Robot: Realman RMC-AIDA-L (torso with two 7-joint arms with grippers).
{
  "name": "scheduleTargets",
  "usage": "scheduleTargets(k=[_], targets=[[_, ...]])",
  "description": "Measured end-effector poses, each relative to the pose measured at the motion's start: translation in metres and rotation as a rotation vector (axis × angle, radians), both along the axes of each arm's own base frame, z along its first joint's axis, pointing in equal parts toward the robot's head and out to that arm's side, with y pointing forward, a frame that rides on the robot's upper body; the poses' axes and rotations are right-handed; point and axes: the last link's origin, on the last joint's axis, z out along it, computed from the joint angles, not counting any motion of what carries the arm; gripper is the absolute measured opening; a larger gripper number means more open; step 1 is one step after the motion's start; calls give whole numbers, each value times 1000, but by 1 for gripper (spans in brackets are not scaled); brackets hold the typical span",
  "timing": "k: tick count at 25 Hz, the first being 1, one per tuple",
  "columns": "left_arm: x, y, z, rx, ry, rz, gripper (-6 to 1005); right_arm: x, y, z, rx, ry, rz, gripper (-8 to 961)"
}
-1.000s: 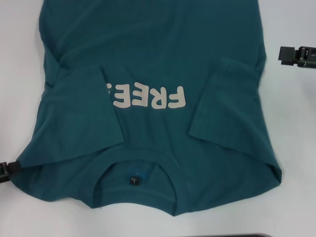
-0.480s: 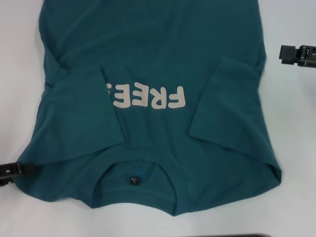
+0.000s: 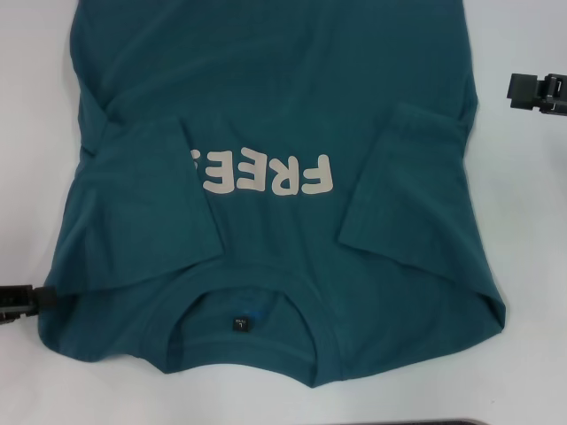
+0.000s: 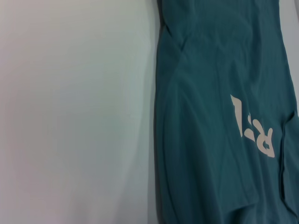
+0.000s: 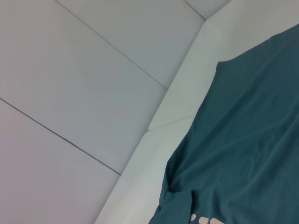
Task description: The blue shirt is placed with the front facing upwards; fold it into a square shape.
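The blue shirt (image 3: 266, 97) lies flat on the white table with its front up and the collar and black neck tag (image 3: 239, 325) toward me. Off-white letters (image 3: 266, 174) cross the chest. Both sleeves are folded inward over the body, the left sleeve (image 3: 151, 204) covering part of the lettering and the right sleeve (image 3: 407, 186) beside it. My left gripper (image 3: 25, 299) sits low at the shirt's left shoulder edge, at or touching the cloth. My right gripper (image 3: 534, 90) hovers off the shirt's right side, apart from it. The shirt (image 4: 205, 116) also fills part of the left wrist view, and the shirt (image 5: 243, 140) part of the right wrist view.
White table (image 3: 523, 230) shows bare on both sides of the shirt. The right wrist view shows the table's far edge (image 5: 177, 107) with grey floor tiles (image 5: 70, 93) beyond. A dark strip (image 3: 461, 422) lies at the near table edge.
The right gripper has risen a little. The left gripper has shifted slightly at the left shoulder edge. The shirt lies as before, except that its left shoulder edge has been pushed inward a little.
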Motion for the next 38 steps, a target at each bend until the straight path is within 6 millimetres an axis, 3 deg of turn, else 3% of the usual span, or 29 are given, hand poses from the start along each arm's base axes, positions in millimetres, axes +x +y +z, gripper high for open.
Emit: scheduleTargets(k=[5,8,13,19,29,38], targets=[[0,0,0,-11,10,2,414,0,0,1,-1,0,2,864],[-1,0,1,-5,11,8,181,0,-1,1,-2,0,3,865],[1,-4,7,-30,-29,3,17,0,-1,2,-7,-5,6,865],[13,-5,9,-95,-110,-31,16,11,-7,6,-69,-76,-15,865],[22,10,3,-111,-118,-49,16,31,-52,9,-376,-181,-71,865],[24,20,4,-93,-106,-62,16,47,-70,9,-452,-210,-193,864]])
